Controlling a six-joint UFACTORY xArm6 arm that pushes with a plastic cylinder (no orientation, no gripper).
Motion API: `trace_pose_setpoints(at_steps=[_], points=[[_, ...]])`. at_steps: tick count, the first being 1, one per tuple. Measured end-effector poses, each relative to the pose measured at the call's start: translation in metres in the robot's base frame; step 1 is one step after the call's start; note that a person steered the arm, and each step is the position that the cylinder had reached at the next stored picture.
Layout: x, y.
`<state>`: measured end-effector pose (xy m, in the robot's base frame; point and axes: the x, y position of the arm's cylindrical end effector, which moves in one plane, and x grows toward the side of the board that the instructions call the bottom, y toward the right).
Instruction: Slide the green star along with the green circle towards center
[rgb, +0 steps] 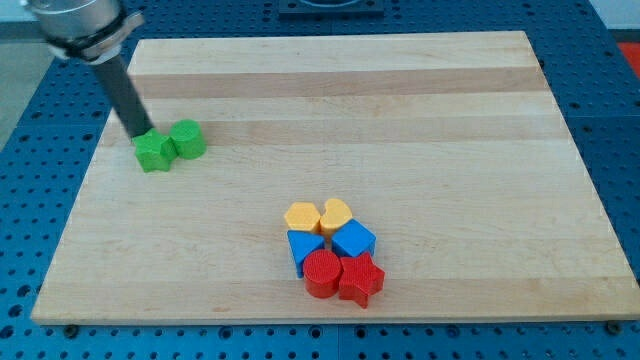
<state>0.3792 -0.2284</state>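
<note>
1. Claw-wise, nothing is gripping or releasing on this rig: the arm is ending in a plain dark rod, and my tip is resting at counter height, touching the upper left side of the green star.
2. Both green blocks are sitting near the counter's left edge, up toward its top-left corner. The green circle is touching the star on the star's right, slightly nearer the top edge.
3. Deciding everything here is direction: the star is lying just down and right of my tip, the circle is lying right of the star, and the counter's centre is lying well apart from them, further right and somewhat toward the bottom edge.
4. My tip, the pair and the centre are lining up roughly, so a push toward the lower right looks suitable. Since the circle is sitting a little off that line, it may be slipping away toward the top edge.
5. Near the bottom edge, an orange hexagon-like block, a yellow heart, two blue blocks, a red circle and a red star are clustering, well apart from the greens.
</note>
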Motion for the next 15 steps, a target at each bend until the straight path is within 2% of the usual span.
trace_pose_setpoints(at_steps=[1,3,5,6,8,9,12,15], points=[[-0.025,0.014],[-0.021,-0.029],[0.021,-0.076],[0.028,-0.077],[0.108,-0.076],[0.122,-0.074],[0.101,-0.021],[0.042,-0.008]])
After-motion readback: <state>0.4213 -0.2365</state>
